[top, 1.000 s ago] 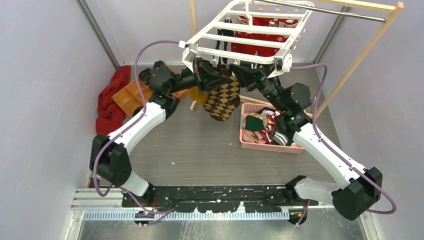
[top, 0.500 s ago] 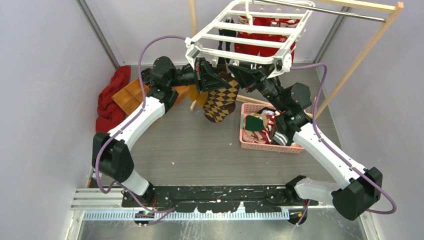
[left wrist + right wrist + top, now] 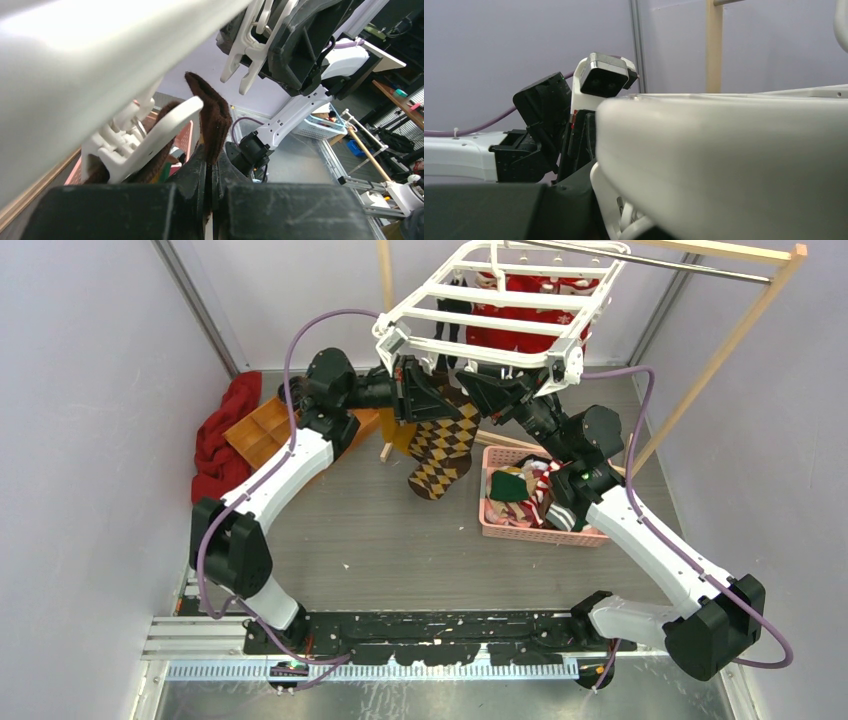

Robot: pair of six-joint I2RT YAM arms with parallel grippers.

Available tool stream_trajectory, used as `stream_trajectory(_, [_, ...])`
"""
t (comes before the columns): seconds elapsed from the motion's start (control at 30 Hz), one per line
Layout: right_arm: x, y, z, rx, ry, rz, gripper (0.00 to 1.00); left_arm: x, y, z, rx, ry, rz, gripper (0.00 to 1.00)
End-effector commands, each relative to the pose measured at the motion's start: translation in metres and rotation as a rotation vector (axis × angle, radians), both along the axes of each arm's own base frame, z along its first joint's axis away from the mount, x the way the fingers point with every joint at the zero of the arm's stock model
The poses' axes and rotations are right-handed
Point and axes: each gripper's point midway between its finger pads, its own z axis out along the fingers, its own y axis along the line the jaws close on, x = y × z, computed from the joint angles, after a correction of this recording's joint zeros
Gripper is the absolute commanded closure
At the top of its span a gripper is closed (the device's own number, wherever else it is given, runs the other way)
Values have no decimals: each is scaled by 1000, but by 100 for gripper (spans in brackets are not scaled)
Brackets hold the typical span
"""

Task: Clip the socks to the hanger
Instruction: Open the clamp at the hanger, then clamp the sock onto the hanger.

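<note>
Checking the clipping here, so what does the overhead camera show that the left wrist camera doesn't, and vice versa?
Overhead only: the argyle sock hanging full length, the red cloth and the wooden tray. Left wrist only: the left jaws shut on the sock's brown edge, a white clip right beside it. Both: the white hanger, the sock and the right arm.
</note>
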Motion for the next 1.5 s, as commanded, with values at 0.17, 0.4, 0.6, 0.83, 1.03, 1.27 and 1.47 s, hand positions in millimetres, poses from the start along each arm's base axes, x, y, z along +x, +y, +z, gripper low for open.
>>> stream_trajectory(0.17, [-15,-4,27,34,-61,29,94,-9,2,34,-87,-42,-60,100])
stream_trajectory(0.4, [-16,-2,25,28,-58,39,94,-11,2,41,-105,-39,-77,100])
stream_trajectory(0.6, [-19,0,24,22,-60,61,94,-12,2,50,-140,-18,-102,100])
stream_trajectory(0.83, [-24,-2,35,39,-85,65,94,-18,2,32,-89,57,-160,100])
stream_trajectory(1.03, [-25,-1,37,49,-68,81,94,-26,5,20,-35,110,-212,100])
stream_trajectory(1.27, [-27,-1,36,50,-48,88,94,-31,7,10,-8,143,-231,100])
stream_trajectory(1.47, [-24,0,34,49,-39,88,94,-36,7,17,-2,117,-264,100])
